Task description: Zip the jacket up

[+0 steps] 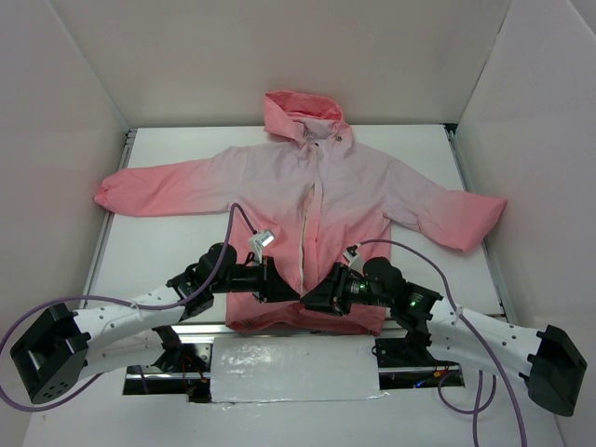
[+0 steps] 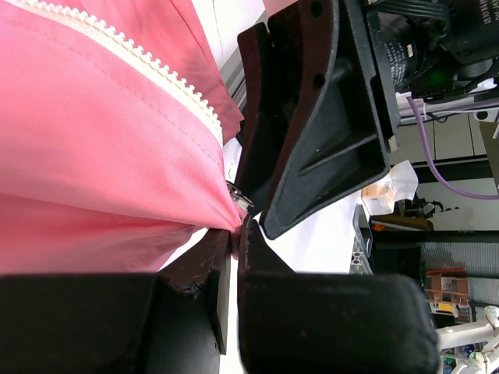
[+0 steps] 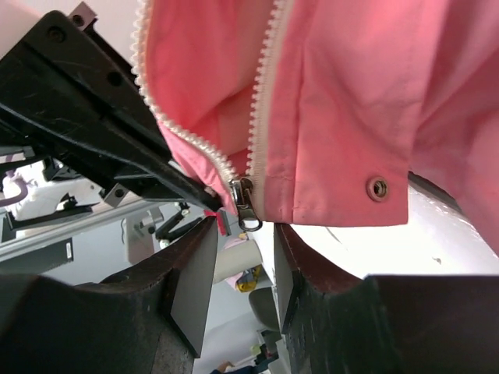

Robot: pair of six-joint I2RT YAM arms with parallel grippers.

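The pink jacket [image 1: 307, 200] lies spread flat on the white table, hood at the far side, its front zipper [image 1: 305, 237] open at the lower part. Both grippers are at the hem by the zipper's bottom end. My left gripper [image 1: 272, 281] is shut on the coral hem corner [image 2: 222, 210] beside the white zipper teeth [image 2: 140, 66]. My right gripper [image 3: 244, 232] is open, and the metal zipper slider [image 3: 243, 199] with its pull hangs just above the gap between the jaws. A metal snap [image 3: 378, 187] sits on the hem to the right.
White walls enclose the table on the left, back and right. A white sheet [image 1: 293, 368] covers the near edge between the arm bases. Purple cables [image 1: 237, 219] loop over both arms. The sleeves [image 1: 466, 219] stretch out to both sides.
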